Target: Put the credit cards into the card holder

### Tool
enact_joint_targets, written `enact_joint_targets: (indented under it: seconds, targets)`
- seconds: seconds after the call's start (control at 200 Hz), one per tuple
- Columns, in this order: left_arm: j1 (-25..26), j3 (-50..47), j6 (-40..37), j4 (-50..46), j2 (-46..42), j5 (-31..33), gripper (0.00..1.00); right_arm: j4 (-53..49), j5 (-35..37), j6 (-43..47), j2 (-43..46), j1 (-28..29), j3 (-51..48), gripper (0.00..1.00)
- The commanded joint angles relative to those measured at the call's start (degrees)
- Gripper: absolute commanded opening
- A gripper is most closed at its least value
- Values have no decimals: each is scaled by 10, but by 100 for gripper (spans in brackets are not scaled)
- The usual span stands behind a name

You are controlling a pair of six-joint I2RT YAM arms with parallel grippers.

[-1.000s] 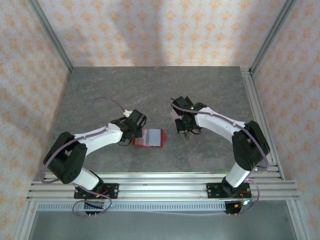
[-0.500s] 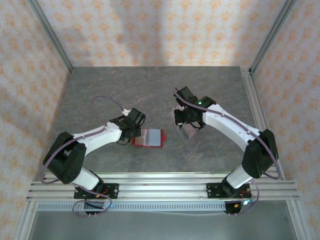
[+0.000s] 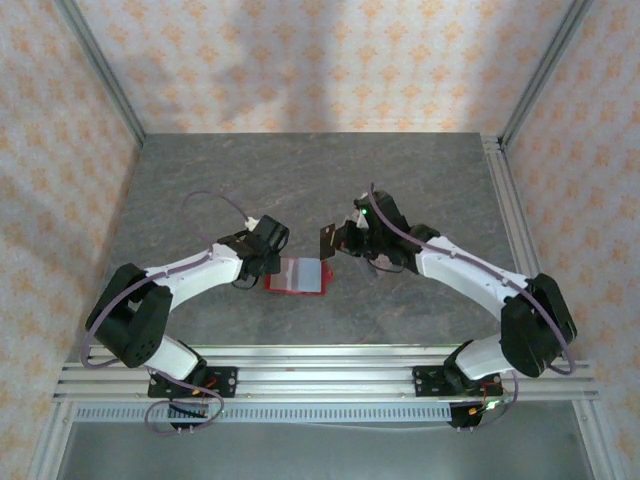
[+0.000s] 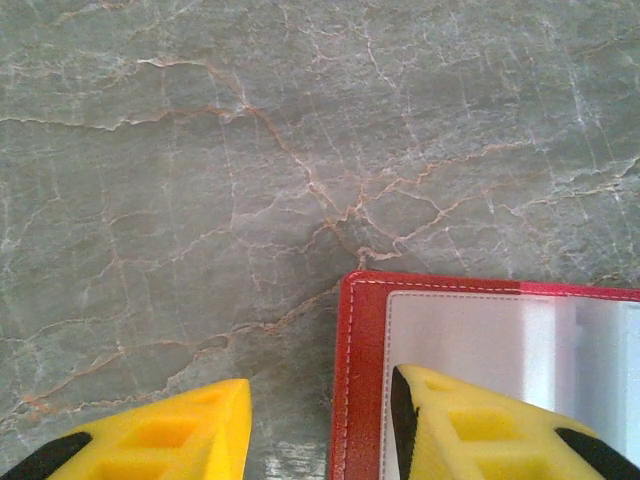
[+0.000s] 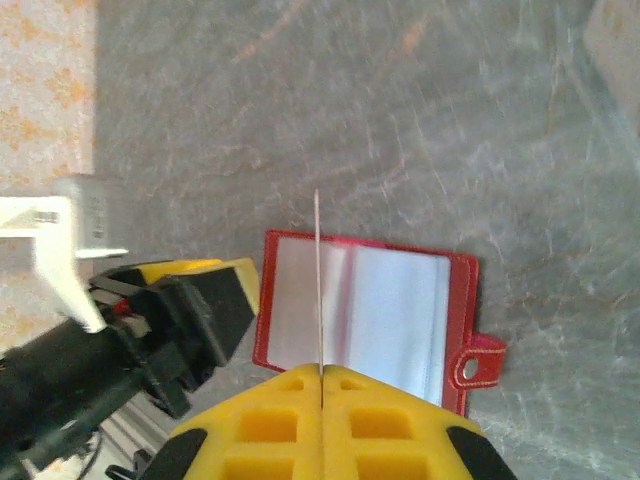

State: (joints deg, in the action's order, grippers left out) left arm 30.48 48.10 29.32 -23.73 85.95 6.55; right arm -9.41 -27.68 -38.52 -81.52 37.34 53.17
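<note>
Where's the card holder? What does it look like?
Find the grey table, then the spot between the left arm and the right arm. The card holder lies open there. It is the only red thing, pale grey inside, with a tab.

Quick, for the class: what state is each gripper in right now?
The left gripper is open, its fingers astride the card holder edge.
The right gripper is closed on one credit card.
</note>
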Motion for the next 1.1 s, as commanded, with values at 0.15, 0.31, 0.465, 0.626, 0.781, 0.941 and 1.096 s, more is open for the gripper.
enact_joint_targets:
  seconds: [0.15, 0.31, 0.465, 0.626, 0.781, 0.941, 1.096]
  targets:
    - [1, -10, -14, 3, -3, -8, 42, 233, 7, -122, -30, 63, -86, 0]
    - [6, -21, -13, 10, -3, -8, 42, 291, 31, -141, -60, 99, -113, 0]
    - [16, -21, -20, 5, 4, 7, 42, 312, 52, -140, -83, 112, -128, 0]
    - [33, -8, -34, -5, 17, 27, 43, 332, 65, -130, -99, 113, -146, 0]
    - [53, 15, -51, -26, 43, 57, 43, 356, 69, -121, -114, 113, -162, 0]
    - [63, 31, -46, -65, 57, 110, 43, 384, 71, -119, -134, 113, -175, 0]
    - [63, 33, -39, -92, 58, 137, 43, 398, 75, -118, -150, 113, -184, 0]
